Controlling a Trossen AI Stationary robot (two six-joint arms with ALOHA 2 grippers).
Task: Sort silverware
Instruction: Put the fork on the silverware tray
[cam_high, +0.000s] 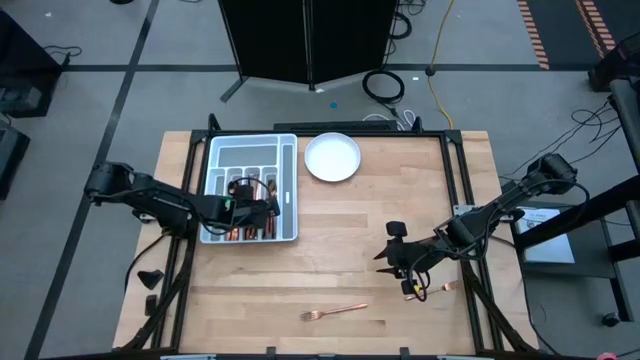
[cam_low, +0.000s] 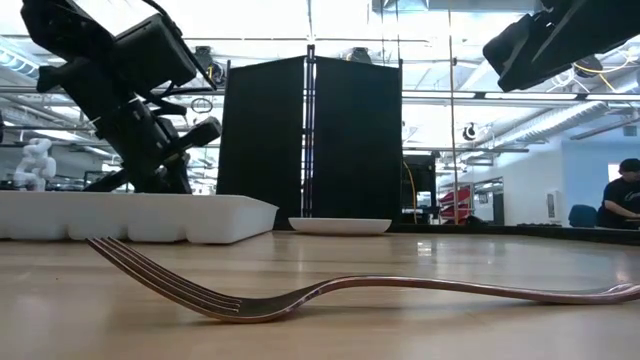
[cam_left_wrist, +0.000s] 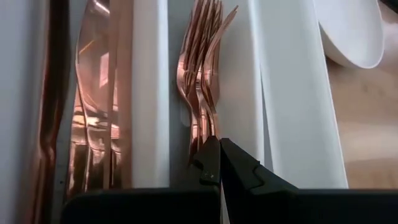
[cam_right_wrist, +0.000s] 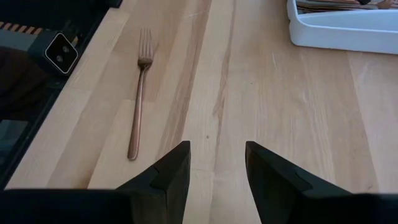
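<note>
Lying ahead of parted right fingers: fork | left fingers together (over tray forks)

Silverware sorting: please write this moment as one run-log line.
left gripper: shut, over tray | right gripper: open, above table | loose fork: on table

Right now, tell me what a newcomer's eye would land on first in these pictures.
First, the lone copper fork lying on bare wood near the table's front edge, huge in the low view. Next, the tray at the back left, with copper forks stacked in one slot and the left end effector shut just above them. The right end effector hangs open over the table's right side.
</note>
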